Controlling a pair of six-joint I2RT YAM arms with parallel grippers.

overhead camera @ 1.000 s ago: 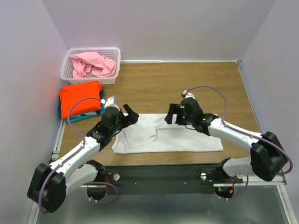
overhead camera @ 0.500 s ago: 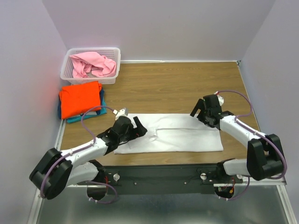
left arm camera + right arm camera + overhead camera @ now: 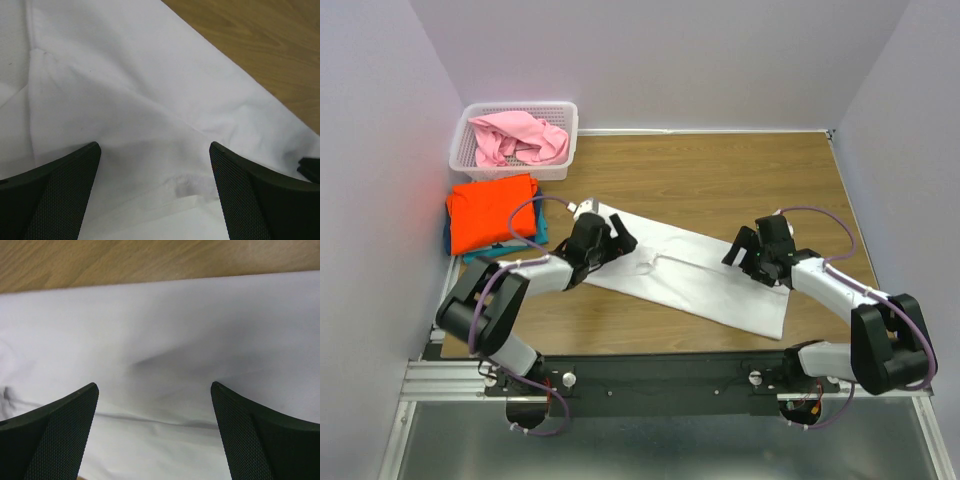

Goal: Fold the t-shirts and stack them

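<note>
- Since the earlier frame, the white t-shirt [image 3: 695,280] has swung from square with the near edge to a diagonal, running far-left to near-right as a long strip.
- Left gripper [image 3: 616,238] and right gripper [image 3: 742,258] sit over its two ends, jaws wide, holding nothing.
- Orange t-shirt [image 3: 492,210] lies folded on the teal t-shirt [image 3: 541,228] at left, so two look done.
- Pink t-shirt [image 3: 518,138] lies crumpled in the basket [image 3: 520,105], far left.
- White likely needs cross folds, then stacking.

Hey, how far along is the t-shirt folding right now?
Done: the orange shirt sits folded on the teal shirt. In hand: the white shirt lies partly folded on the table, with the left hand and right hand open over it. Left: finishing and stacking it, then the pink shirt in the basket.
</note>
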